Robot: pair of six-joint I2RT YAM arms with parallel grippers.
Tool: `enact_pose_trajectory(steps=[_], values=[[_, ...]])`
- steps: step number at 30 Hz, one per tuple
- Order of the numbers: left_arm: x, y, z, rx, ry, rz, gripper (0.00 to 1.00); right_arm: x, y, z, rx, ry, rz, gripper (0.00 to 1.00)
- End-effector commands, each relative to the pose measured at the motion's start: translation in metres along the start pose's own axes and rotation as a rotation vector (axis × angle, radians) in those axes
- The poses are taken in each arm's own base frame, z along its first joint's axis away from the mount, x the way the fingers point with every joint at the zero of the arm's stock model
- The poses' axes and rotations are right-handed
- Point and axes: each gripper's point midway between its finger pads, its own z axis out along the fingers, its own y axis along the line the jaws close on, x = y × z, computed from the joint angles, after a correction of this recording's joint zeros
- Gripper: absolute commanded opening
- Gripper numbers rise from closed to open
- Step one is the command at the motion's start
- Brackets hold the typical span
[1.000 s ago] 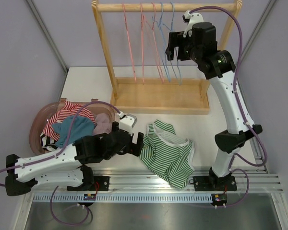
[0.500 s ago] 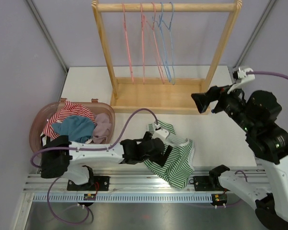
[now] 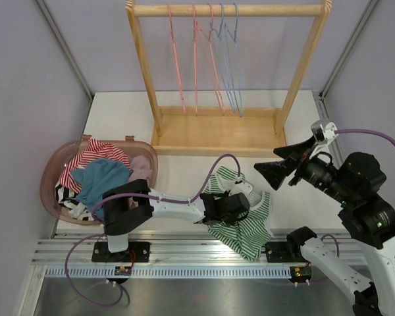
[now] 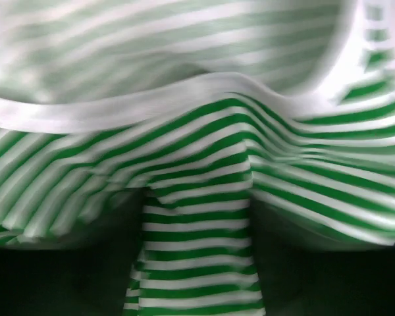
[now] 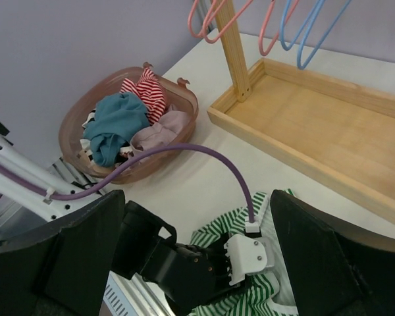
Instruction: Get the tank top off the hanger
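The green-and-white striped tank top [image 3: 247,234] lies crumpled on the table in front of the rack, off any hanger. My left gripper [image 3: 245,209] presses down onto its middle. In the left wrist view a fold of the striped cloth [image 4: 197,243] lies between the dark jaws, and the gripper is closing on it. My right gripper [image 3: 276,164] hangs open in the air at the right, well above the table, holding nothing. In the right wrist view its fingers [image 5: 79,257] frame the left gripper and tank top [image 5: 217,232] below. Several bare pink and blue hangers [image 3: 214,59] hang on the rail.
The wooden rack [image 3: 217,135] stands at the back of the table. A pink basket [image 3: 51,172] full of clothes sits at the left, also seen in the right wrist view as the basket [image 5: 67,128]. The left arm's purple cable [image 3: 217,164] arcs over the table.
The left arm reached right onto the tank top and its jaws are closing on a fold. The right arm swung down from the rack to the right side, still open.
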Motion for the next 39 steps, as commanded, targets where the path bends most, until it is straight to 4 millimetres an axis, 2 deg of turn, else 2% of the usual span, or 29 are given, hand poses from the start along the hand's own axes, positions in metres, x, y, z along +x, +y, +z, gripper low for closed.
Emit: enact_pose_trajectory(steps=[1,3,5,6,8,9,11,12,14,15,16,18,21,22,27,31,34,36,37,39], values=[[0.022,-0.005,0.013,0.016,0.060,-0.003,0.25,-0.014,0.023,-0.019,-0.095,-0.096,-0.029,0.99],[0.023,-0.003,0.010,0.009,0.062,-0.011,0.00,-0.016,0.027,-0.027,-0.102,-0.119,-0.038,0.99],[0.024,0.004,0.005,-0.011,0.054,-0.018,0.00,-0.018,0.030,-0.034,-0.106,-0.133,-0.050,1.00],[0.016,0.005,-0.006,-0.007,0.024,-0.029,0.00,-0.019,0.032,-0.039,-0.108,-0.146,-0.057,1.00],[0.013,0.015,-0.019,-0.032,0.004,-0.040,0.00,-0.021,0.033,-0.044,-0.106,-0.157,-0.068,0.99],[-0.004,0.019,-0.033,-0.045,-0.055,-0.062,0.00,-0.021,0.035,-0.048,-0.111,-0.163,-0.073,0.99],[-0.010,0.039,-0.050,-0.116,-0.092,-0.073,0.00,-0.021,0.036,-0.051,-0.111,-0.166,-0.078,0.99],[-0.020,0.047,-0.069,-0.134,-0.126,-0.085,0.00,-0.021,0.036,-0.054,-0.109,-0.170,-0.081,1.00],[-0.033,0.064,-0.089,-0.201,-0.190,-0.105,0.00,-0.020,0.036,-0.057,-0.106,-0.173,-0.085,1.00],[-0.033,0.075,-0.100,-0.238,-0.190,-0.099,0.00,-0.019,0.035,-0.057,-0.099,-0.172,-0.085,0.99],[-0.045,0.080,-0.119,-0.240,-0.236,-0.125,0.00,-0.019,0.035,-0.058,-0.098,-0.174,-0.087,0.99],[-0.061,0.098,-0.142,-0.295,-0.294,-0.156,0.00,-0.018,0.035,-0.059,-0.093,-0.175,-0.088,0.99],[-0.072,0.134,-0.189,-0.396,-0.339,-0.185,0.00,-0.020,0.035,-0.061,-0.093,-0.181,-0.092,1.00],[-0.077,0.142,-0.201,-0.411,-0.363,-0.198,0.00,-0.020,0.036,-0.061,-0.097,-0.182,-0.093,0.99],[-0.110,0.190,-0.287,-0.484,-0.507,-0.279,0.00,-0.024,0.036,-0.061,-0.096,-0.191,-0.099,1.00],[-0.121,0.232,-0.337,-0.583,-0.564,-0.333,0.00,-0.024,0.036,-0.058,-0.099,-0.190,-0.093,1.00],[-0.119,0.258,-0.357,-0.663,-0.570,-0.361,0.00,-0.025,0.038,-0.058,-0.111,-0.194,-0.089,0.99],[-0.119,0.268,-0.366,-0.682,-0.579,-0.363,0.00,-0.027,0.040,-0.058,-0.117,-0.199,-0.089,0.99],[-0.117,0.283,-0.371,-0.728,-0.584,-0.394,0.00,-0.028,0.040,-0.058,-0.117,-0.202,-0.084,1.00],[-0.117,0.294,-0.372,-0.725,-0.587,-0.427,0.00,-0.028,0.041,-0.058,-0.124,-0.202,-0.082,0.99]])
